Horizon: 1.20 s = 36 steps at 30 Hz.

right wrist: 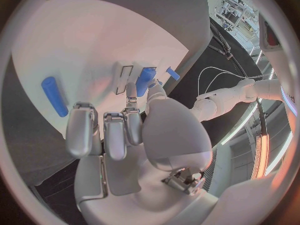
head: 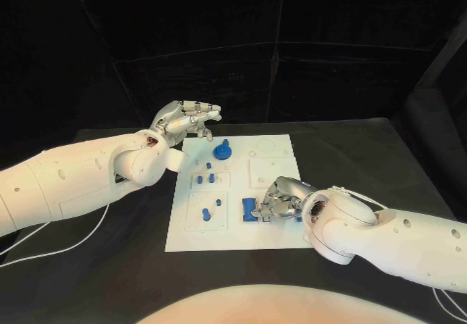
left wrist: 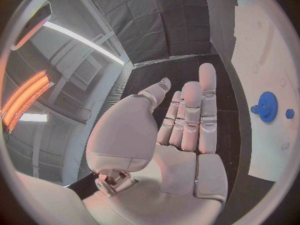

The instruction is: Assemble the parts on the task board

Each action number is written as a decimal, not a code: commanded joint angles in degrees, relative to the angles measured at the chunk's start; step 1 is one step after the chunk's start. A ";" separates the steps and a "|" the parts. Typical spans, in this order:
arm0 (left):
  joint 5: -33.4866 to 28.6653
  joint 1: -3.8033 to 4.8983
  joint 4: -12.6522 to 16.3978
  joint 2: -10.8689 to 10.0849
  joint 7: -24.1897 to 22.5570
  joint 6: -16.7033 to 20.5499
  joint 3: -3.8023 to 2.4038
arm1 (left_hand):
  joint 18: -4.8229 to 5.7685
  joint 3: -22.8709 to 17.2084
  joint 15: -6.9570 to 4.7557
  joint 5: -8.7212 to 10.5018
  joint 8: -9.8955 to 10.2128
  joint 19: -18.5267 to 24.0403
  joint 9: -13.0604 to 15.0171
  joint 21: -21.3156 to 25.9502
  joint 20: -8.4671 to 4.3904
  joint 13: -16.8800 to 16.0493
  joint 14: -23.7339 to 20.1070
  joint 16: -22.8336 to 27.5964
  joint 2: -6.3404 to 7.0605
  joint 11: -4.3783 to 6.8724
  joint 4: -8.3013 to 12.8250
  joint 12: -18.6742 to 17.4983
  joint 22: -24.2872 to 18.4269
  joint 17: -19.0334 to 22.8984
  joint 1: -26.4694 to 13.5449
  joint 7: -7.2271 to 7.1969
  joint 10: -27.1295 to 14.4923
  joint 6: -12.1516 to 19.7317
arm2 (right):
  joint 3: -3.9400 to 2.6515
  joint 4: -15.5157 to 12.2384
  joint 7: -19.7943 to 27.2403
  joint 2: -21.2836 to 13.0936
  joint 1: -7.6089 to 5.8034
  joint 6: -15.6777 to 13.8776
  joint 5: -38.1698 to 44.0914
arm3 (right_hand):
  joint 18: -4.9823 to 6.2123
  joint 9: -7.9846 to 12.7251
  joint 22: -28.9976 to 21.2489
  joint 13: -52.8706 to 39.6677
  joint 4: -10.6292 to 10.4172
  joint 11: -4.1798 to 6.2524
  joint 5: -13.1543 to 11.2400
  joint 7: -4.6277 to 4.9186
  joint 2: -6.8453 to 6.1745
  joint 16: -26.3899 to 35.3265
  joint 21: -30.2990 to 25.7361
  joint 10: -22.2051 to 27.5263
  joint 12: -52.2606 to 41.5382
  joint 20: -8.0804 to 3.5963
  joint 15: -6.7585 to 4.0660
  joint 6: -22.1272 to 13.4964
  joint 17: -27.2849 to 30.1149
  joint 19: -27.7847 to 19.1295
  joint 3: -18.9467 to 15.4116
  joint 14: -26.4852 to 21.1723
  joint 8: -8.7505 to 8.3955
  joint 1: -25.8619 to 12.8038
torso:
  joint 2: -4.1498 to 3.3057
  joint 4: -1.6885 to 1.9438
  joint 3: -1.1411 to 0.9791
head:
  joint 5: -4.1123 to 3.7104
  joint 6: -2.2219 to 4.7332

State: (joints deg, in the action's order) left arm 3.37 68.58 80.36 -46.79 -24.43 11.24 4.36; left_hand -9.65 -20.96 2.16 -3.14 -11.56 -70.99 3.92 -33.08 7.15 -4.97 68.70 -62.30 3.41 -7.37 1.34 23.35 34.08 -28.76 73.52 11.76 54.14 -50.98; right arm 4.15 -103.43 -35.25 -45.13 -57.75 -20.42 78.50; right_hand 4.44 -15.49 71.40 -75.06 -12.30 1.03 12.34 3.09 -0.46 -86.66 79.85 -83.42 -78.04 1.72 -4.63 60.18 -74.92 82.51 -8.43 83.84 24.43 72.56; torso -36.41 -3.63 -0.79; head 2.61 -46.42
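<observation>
Black table bears the task board (head: 233, 236); left hand (head: 187, 119) empty, right hand (head: 280, 201) hovers near a blue part (right wrist: 145, 81).

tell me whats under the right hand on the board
The right hand sits over the near part of the task board. Blue parts poke out beside its fingers; whatever lies beneath the palm is covered.

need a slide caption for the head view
Right hand hovers near a blue part on the white task board; left hand held off its far corner.
</observation>
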 commanded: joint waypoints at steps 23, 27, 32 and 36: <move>-0.09 0.07 0.22 -0.44 -0.12 -0.60 -0.01 | -0.76 0.31 0.06 -0.24 -0.20 0.02 0.07 0.29 0.53 -0.09 -0.33 -0.36 -0.46 -0.04 -0.02 0.20 -0.07 -0.07 0.17 -0.06 -0.47 0.33 | -0.05 -5.24 7.47 -10.87 -0.37 -6.58 -1.20 | -0.54 0.67 -0.05 -1.15 0.96 -0.77 3.86 1.19 -0.08 0.27 -0.11 0.20 0.46 0.30 0.47 -3.40 -6.77 0.07 -2.62 4.50 -1.77 0.70 | 0.23 -0.44 0.02 | -0.68 0.30; -0.09 0.07 0.23 -0.36 -0.18 -0.70 0.00 | -0.76 0.31 0.06 -0.24 -0.20 0.02 0.07 0.29 0.53 -0.09 -0.33 -0.36 -0.46 -0.04 -0.02 0.20 -0.07 -0.07 0.17 -0.06 -0.47 0.33 | -0.04 -5.42 6.86 -13.90 -0.48 -5.39 -0.25 | -0.56 0.77 0.04 -1.21 1.02 -0.85 4.06 1.29 0.05 0.23 -0.05 0.18 0.44 0.36 0.53 -3.59 -6.88 0.10 -2.68 4.52 -2.01 0.86 | 0.30 -0.68 0.02 | -1.37 0.26; -0.09 0.06 0.25 -0.31 -0.25 -0.76 0.03 | -0.76 0.31 0.06 -0.24 -0.20 0.02 0.07 0.29 0.53 -0.09 -0.33 -0.36 -0.46 -0.04 -0.02 0.20 -0.07 -0.07 0.17 -0.06 -0.47 0.33 | -0.02 -4.85 4.29 -15.61 -0.48 -2.57 1.38 | -0.53 0.78 -0.08 -1.05 0.63 -0.91 3.86 1.31 -0.15 0.29 -0.13 0.28 0.64 0.46 0.62 -3.36 -6.77 0.04 -3.26 4.49 -2.06 0.22 | 0.29 -0.99 -0.08 | -1.63 0.33; -0.09 0.05 0.27 -0.33 -0.26 -0.81 0.05 | -0.76 0.31 0.06 -0.24 -0.20 0.02 0.07 0.29 0.53 -0.09 -0.33 -0.36 -0.46 -0.04 -0.02 0.20 -0.07 -0.07 0.17 -0.06 -0.47 0.33 | 0.00 -4.01 2.79 -15.51 -0.45 -0.83 1.89 | -0.48 0.72 -0.26 -0.77 -0.26 -0.88 3.11 1.21 -0.33 0.44 -0.25 0.46 1.01 0.55 0.64 -2.92 -6.53 -0.07 -4.16 4.43 -2.06 -0.79 | 0.26 -0.94 -0.05 | -1.92 0.35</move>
State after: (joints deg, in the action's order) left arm 3.37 68.57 80.51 -47.13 -24.31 11.18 4.42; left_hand -9.65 -20.96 2.16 -3.14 -11.56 -70.99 3.92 -33.08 7.15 -4.97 68.70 -62.30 3.41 -7.37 1.34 23.35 34.09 -28.76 73.51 11.76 54.14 -50.98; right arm 4.16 -107.55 -30.85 -60.77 -58.14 -23.70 79.00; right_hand 4.44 -14.77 71.20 -75.07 -12.66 0.39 15.67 4.34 -0.75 -86.35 79.85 -83.21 -77.37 1.85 -4.41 56.90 -74.91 82.39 -12.25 84.06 22.61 72.34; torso -36.12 -4.49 -0.82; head 0.83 -46.08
